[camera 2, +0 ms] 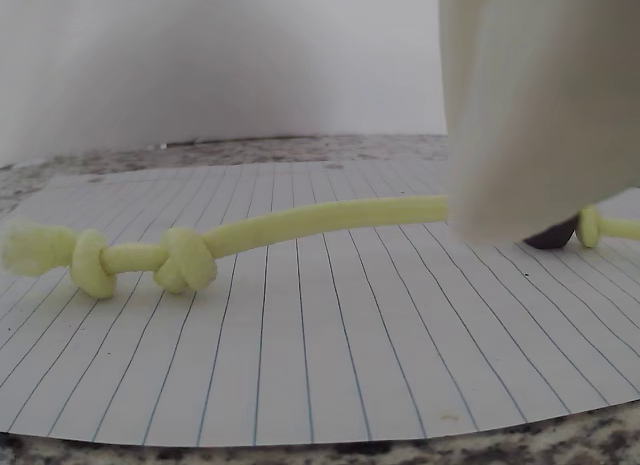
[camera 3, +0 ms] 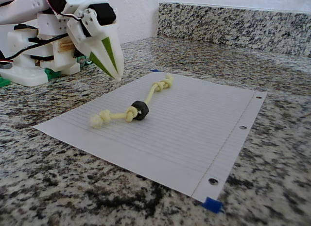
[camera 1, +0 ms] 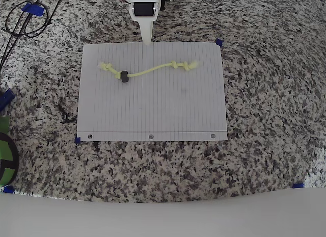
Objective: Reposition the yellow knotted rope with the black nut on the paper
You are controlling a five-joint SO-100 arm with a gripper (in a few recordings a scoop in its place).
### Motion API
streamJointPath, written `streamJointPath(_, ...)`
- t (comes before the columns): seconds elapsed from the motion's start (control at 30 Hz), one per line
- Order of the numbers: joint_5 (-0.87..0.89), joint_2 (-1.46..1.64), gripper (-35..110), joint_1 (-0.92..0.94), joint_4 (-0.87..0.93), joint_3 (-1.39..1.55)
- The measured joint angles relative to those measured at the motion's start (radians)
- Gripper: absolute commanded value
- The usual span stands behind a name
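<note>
1. Here we are seeing the speckled granite tabletop carrying everything.
2. We are finding the paper lying flat, punched holes along its near edge in the overhead view.
3. We are watching the jaws hovering over the paper's far edge, tips together, holding nothing.
4. We are noting the yellow knotted rope lying across the paper's upper part.
5. We are spotting the black nut sitting on the rope beside its left knot.

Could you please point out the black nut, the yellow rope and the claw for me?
black nut [camera 1: 124,77], overhead view, on its body.
yellow rope [camera 1: 150,70], overhead view, mid-cord.
claw [camera 3: 116,74], fixed view, between its tips.
</note>
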Motion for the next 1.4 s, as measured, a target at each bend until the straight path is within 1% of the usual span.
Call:
streamJointPath(0.23, 0.0, 0.0, 0, 0.0, 0.017, 0.0)
streamJointPath(0.33, 0.0, 0.0, 3, 0.0, 0.017, 0.0)
streamJointPath(1.4, 0.0, 0.0, 2, 0.011, 0.017, 0.0)
